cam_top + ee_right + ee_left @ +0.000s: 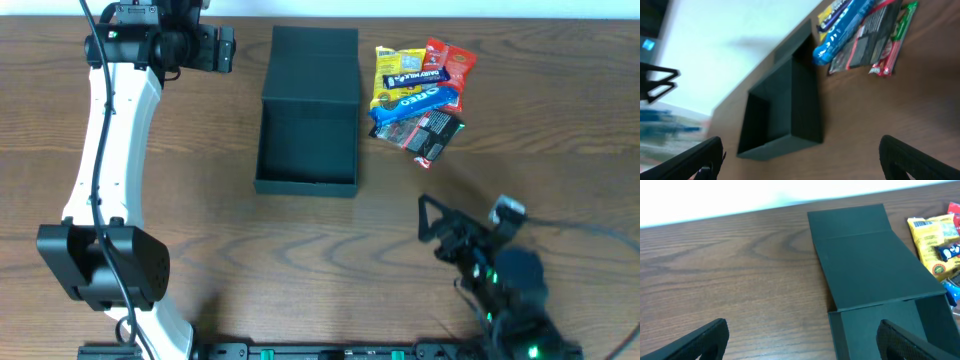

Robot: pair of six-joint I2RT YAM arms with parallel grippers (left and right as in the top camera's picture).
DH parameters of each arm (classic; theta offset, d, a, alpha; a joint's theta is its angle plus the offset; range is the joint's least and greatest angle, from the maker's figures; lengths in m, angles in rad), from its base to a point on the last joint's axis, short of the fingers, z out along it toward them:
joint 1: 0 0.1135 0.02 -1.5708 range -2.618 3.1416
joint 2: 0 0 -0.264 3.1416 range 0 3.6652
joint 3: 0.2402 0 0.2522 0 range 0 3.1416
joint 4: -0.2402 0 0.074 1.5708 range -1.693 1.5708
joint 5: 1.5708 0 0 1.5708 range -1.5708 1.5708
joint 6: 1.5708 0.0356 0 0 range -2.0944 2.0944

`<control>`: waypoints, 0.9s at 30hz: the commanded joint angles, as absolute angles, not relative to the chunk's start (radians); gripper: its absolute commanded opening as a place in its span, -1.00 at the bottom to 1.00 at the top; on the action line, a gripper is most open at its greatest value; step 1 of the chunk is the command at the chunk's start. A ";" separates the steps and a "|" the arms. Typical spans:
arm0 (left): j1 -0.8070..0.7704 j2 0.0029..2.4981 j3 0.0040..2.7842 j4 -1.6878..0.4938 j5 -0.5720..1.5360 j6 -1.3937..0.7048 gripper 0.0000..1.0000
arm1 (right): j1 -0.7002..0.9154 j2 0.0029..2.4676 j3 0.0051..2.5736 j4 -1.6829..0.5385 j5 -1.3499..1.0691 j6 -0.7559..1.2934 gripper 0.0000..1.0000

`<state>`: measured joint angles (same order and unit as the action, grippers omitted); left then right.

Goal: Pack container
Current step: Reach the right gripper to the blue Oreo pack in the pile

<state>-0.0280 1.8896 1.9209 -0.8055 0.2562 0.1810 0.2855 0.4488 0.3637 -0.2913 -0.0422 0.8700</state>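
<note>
The container is a dark charcoal-green box, open and empty, with its flap lid laid back toward the far edge. It also shows in the left wrist view and the right wrist view. A pile of snack packets lies right of it: yellow, red, blue and black ones. My left gripper is open and empty at the far left of the box lid. My right gripper is open and empty, near the front right, apart from the packets.
The wooden table carries everything. The left arm's white link stretches along the left side. The right arm's base sits at the front right with a cable trailing right.
</note>
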 commanded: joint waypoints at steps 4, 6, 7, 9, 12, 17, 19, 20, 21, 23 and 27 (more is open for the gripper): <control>-0.027 1.896 1.921 -0.810 0.263 0.187 0.91 | 0.214 0.899 0.701 -0.377 -0.128 0.673 0.99; -0.027 1.896 1.920 -0.817 0.263 0.187 0.91 | 0.209 1.063 0.837 -0.448 -0.132 0.672 0.98; -0.027 1.896 1.919 -0.822 0.263 0.187 0.91 | 0.209 1.132 0.899 -0.483 -0.132 0.673 0.99; -0.027 1.896 1.919 -0.834 0.262 0.187 0.91 | 0.209 1.280 1.047 -0.570 -0.131 0.680 0.99; -0.027 1.896 1.919 -0.853 0.262 0.187 0.91 | 0.209 1.533 1.348 -0.768 -0.112 0.679 0.98; -0.027 1.896 1.919 -0.876 0.259 0.187 0.91 | 0.198 1.894 1.822 -1.132 -0.064 0.693 0.99; -0.027 1.896 1.919 -0.886 0.259 0.187 0.91 | 0.184 2.034 1.993 -1.246 -0.064 0.727 0.99; -0.027 1.896 1.919 -0.889 0.259 0.187 0.91 | 0.177 2.093 2.058 -1.277 -0.070 0.741 0.99; -0.027 1.896 1.919 -0.894 0.259 0.187 0.91 | 0.169 2.154 2.120 -1.301 -0.083 0.755 0.98; -0.027 1.896 1.919 -0.901 0.259 0.187 0.91 | 0.157 2.232 2.189 -1.321 -0.100 0.784 0.99; -0.027 1.896 1.919 -0.908 0.259 0.188 0.91 | 0.131 2.329 2.229 -1.309 -0.139 0.840 0.99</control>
<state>-0.0280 1.8896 1.9205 -0.9047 0.2558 0.1814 0.1509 2.2967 2.1990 -1.3075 -0.1162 0.7818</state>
